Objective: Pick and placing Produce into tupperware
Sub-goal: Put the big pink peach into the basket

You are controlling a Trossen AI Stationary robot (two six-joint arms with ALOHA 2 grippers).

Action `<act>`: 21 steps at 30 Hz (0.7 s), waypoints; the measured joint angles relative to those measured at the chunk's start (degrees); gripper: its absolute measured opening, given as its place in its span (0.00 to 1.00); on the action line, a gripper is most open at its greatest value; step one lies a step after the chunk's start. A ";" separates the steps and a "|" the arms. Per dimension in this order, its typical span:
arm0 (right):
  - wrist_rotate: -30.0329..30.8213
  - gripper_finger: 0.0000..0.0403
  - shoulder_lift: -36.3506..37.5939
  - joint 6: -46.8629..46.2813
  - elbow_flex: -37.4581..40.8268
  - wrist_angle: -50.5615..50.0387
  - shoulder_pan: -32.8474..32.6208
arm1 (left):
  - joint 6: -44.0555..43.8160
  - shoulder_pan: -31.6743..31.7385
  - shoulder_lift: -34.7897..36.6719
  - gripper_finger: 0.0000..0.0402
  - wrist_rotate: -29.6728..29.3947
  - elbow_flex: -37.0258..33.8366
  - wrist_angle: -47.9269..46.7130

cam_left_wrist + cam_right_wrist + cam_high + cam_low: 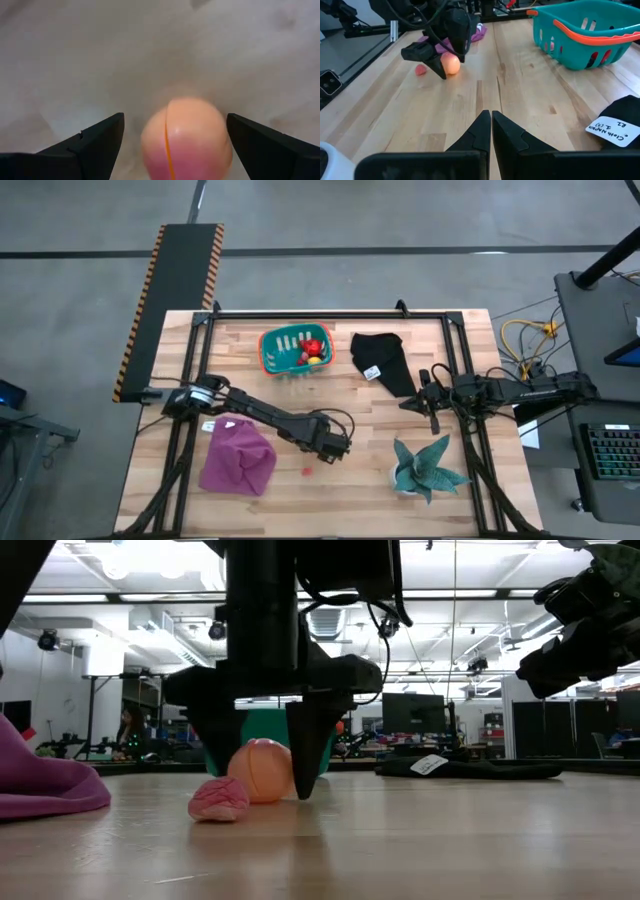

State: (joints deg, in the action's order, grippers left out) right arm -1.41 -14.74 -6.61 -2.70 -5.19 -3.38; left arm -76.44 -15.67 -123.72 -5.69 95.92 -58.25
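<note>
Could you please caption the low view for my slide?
Left gripper open astride a peach on the table, pink fruit beside it.

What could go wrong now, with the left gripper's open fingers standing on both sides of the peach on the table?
1. The peach is round, so it may roll or squirt out as the left gripper closes.
2. The small pink piece lies close beside the peach; a finger could knock it or pinch it too.
3. The teal basket sits across the table, so a weak grasp may drop the peach on the way.
</note>
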 joint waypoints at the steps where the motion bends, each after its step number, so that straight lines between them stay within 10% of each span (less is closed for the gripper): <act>1: 0.00 0.02 0.00 0.00 0.00 0.00 0.00 | 0.76 0.24 0.00 0.84 -0.22 0.00 0.29; 21: 0.00 0.02 0.00 -0.02 0.00 -0.02 0.00 | 1.85 0.62 0.00 0.81 2.62 0.00 1.03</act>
State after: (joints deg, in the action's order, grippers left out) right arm -1.41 -14.74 -6.63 -2.70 -5.21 -3.37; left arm -74.59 -15.05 -123.72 -3.07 95.92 -57.21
